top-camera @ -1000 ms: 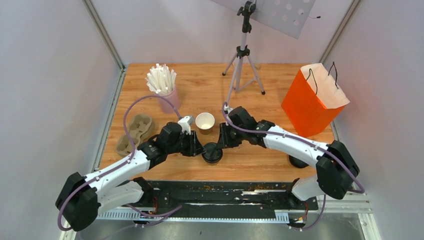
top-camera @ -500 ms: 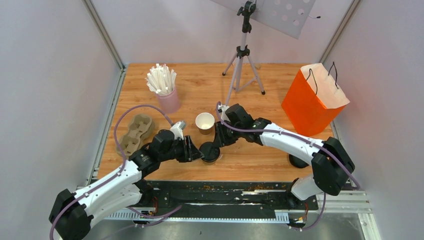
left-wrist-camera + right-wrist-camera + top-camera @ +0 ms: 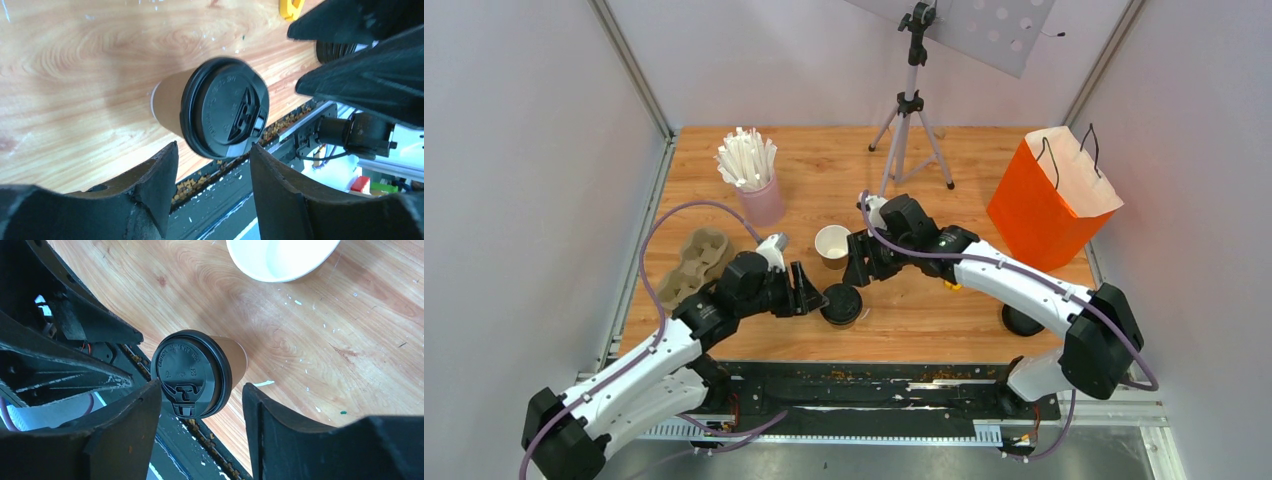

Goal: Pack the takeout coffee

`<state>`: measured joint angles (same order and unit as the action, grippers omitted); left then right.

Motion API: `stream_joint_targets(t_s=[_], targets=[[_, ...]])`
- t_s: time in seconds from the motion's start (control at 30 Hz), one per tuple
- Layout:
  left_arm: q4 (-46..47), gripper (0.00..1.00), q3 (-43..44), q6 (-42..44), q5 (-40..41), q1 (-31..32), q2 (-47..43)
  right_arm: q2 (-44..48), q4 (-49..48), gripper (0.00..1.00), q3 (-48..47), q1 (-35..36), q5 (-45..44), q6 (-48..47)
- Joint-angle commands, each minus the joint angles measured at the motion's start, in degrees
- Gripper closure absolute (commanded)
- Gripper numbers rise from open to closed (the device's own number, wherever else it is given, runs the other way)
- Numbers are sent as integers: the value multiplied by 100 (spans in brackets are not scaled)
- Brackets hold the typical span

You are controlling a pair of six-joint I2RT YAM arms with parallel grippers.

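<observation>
Standing upright on the table [image 3: 924,320] near the front edge: coffee cup [image 3: 841,306], brown paper, black lid [image 3: 225,115] on top. Can't tell if the lid is pressed fully home.

Left gripper [image 3: 812,295] sits just left of the coffee cup, pointing at it. Jaws wide. Left wrist view shows a finger [image 3: 160,175] off each side of the cup with clear gaps, no contact. Holding nothing.

Right gripper [image 3: 861,270] is just beyond the coffee cup on its right side. Jaws also wide. Right wrist view frames the lid between both fingers [image 3: 140,410], nothing touching. Holding nothing.

Open paper cup [image 3: 832,243], white inside, stands just behind the coffee cup, beside the right gripper. The part that shows in the right wrist view looks empty.

Cardboard cup tray [image 3: 692,265] lies left of the left gripper, near the table's left edge. Pink cup [image 3: 762,205] full of white sticks [image 3: 746,158] stands behind the tray. Orange paper bag [image 3: 1044,205] stands open at the far right, well apart from the coffee cup. Tripod [image 3: 911,120] is at back centre. A black round thing [image 3: 1021,322] sits at front right, partly hidden under the right arm [image 3: 1014,285]; can't tell what it is.
</observation>
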<state>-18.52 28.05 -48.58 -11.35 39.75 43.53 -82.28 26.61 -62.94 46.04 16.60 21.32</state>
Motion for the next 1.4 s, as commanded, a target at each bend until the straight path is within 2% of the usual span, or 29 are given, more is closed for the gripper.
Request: stream_joint_targets(t_s=[0.0,0.07,0.13,0.27,0.47,0.73,0.9,1.13,1.37], targets=[[-108,40,599,401,25,-221,459,56,1,45,-159,-78,-44,-207],[-116,44,728,448,-86,-319,631,-117,122,52,-337,-137,69,-270],[-122,46,781,482,-130,-385,732,-247,219,55,-456,-139,184,-223],[-69,51,761,516,-211,-563,851,-267,-50,57,-267,-131,401,-6],[59,52,752,811,-437,-597,1012,-360,49,57,-265,-123,484,-87],[319,57,582,849,-610,-600,1127,-489,30,66,-197,-119,549,-127],[418,59,483,872,-729,-600,1219,-525,377,66,-331,-1,392,110],[429,58,443,973,-763,-601,1281,-237,235,51,58,36,208,393],[407,64,430,1119,-864,-604,1310,-260,238,63,138,-27,253,191]])
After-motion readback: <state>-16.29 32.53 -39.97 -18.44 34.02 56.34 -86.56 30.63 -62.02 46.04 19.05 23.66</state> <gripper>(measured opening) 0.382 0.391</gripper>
